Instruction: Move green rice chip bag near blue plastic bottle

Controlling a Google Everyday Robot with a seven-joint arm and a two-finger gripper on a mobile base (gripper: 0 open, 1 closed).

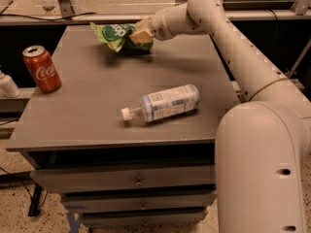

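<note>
The green rice chip bag (114,34) is at the far middle of the grey table (97,125), resting on the top. My gripper (141,33) is shut on the bag's right end, and my arm reaches in from the right. The blue plastic bottle (165,103) lies on its side near the table's middle front. Its white cap (126,113) points left. The bag is well behind the bottle and apart from it.
A red Coca-Cola can (41,69) stands upright near the table's left edge. My arm's large white body (262,169) fills the lower right. Drawers (126,181) sit under the tabletop. A small white object (7,84) is beyond the left edge.
</note>
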